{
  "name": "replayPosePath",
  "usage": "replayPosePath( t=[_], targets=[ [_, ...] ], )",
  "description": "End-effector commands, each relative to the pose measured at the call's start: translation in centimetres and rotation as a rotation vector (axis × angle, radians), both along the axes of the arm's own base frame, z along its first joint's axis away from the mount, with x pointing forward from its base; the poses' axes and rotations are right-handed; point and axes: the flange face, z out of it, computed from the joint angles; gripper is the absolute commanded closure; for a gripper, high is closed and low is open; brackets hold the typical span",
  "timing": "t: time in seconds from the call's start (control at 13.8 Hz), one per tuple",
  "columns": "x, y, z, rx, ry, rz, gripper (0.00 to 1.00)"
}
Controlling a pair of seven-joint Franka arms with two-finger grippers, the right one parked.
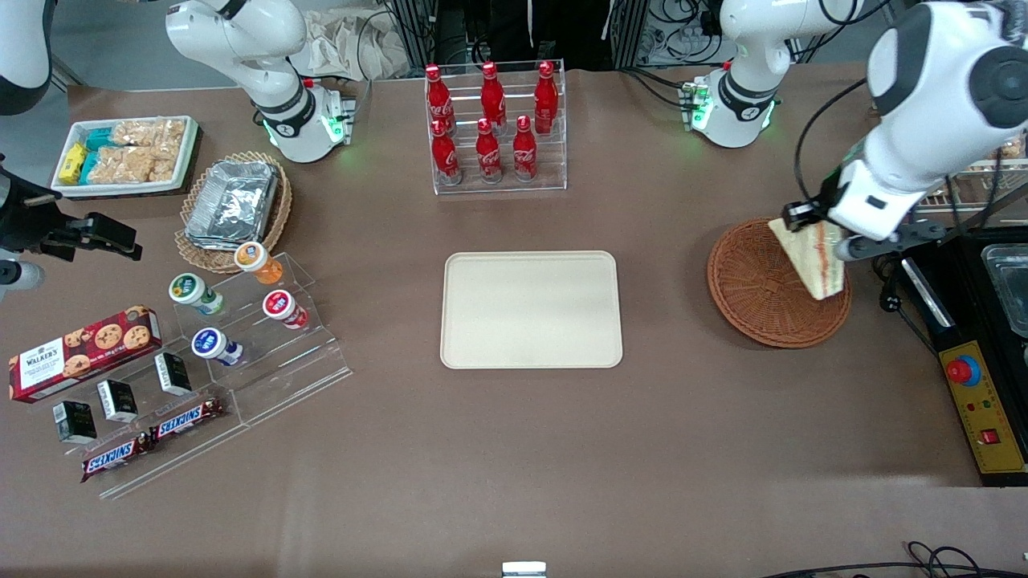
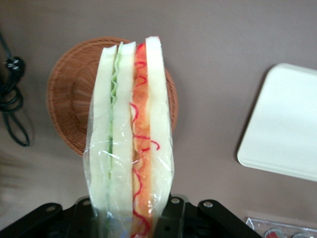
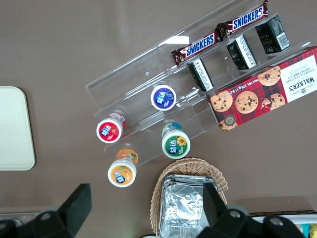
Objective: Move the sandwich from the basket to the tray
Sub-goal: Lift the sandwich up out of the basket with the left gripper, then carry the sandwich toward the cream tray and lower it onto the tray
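Both Frankas are glossy white with rounded, chunky joint housings and dark grey caps on the joints. The two bases sit on the brown table and glow green around the bottom, with small connector blocks and black cables plugged in beside them. The left arm's gripper (image 1: 835, 241) is black with a white wrist block above it and a black cable looping up. Its mount (image 2: 148, 220) shows black plastic with silver screws.

My gripper (image 1: 831, 241) holds the sandwich (image 1: 811, 258) above the basket (image 1: 763, 293); the tray (image 1: 531, 310) lies toward nine o'clock in the front view.
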Motion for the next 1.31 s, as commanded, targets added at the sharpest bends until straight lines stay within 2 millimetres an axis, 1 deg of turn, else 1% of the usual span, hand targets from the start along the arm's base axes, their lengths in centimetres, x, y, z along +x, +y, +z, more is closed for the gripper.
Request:
replayPosePath(
  t=[0.0, 0.22, 0.29, 0.44, 0.58, 0.73, 0.87, 0.95, 1.09, 1.24],
  targets=[
    [0.7, -4.9, -0.8, -0.001, 0.021, -0.054, 0.61],
    [1.0, -9.7, -2.5, -0.053, 0.056, -0.122, 0.61],
    [1.0, -10.7, -3.1, -0.071, 0.054, -0.131, 0.61],
    [0.5, -14.5, -4.8, -0.104, 0.041, -0.191, 0.61],
    [0.3, -16.3, -6.7, -0.128, 0.019, -0.205, 0.61],
    [-0.3, -17.8, -9.2, -0.137, 0.022, -0.214, 0.61],
    [-1.4, -19.8, -12.4, -0.147, 0.014, -0.225, 0.61],
    [-1.5, -20.4, -14.0, -0.148, 0.003, -0.222, 0.61],
    [-2.1, -22.1, -17.2, -0.116, 0.001, -0.231, 0.61],
    [-2.1, -22.9, -20.0, -0.081, -0.005, -0.228, 0.61]
  ],
)
